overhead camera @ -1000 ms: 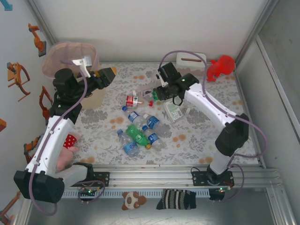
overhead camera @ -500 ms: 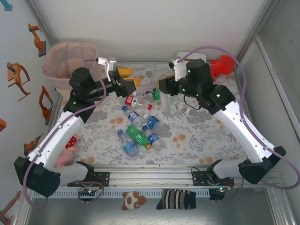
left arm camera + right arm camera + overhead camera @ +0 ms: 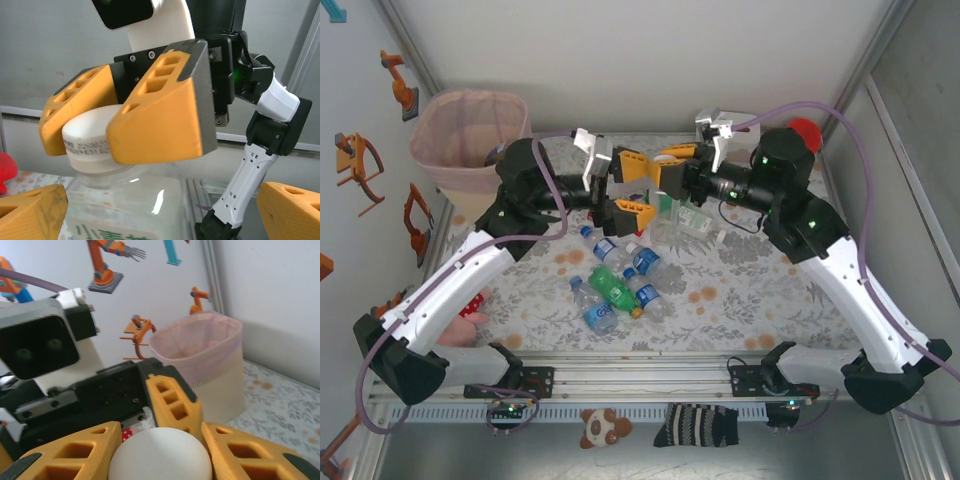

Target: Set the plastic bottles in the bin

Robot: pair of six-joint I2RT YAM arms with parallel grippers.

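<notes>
Nearest you, small blue-labelled and green plastic bottles (image 3: 612, 288) lie loose. Beyond them, your right gripper (image 3: 95, 145) is clamped on the white cap (image 3: 87, 135) of a clear green-lettered bottle (image 3: 130, 200), and the left gripper (image 3: 632, 186) is spread wide near it. Release early and it drops. The beige pink-lined bin (image 3: 438, 165) stands far left; I cannot tell its contents.

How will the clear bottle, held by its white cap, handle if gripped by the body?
The bottle is see-through with no liquid visible, so it is probably light. Its walls look glossy and thin, so they are likely slippery and may dent under a squeeze. The right end effector grips only the cap, so the body could swing when nudged.
</notes>
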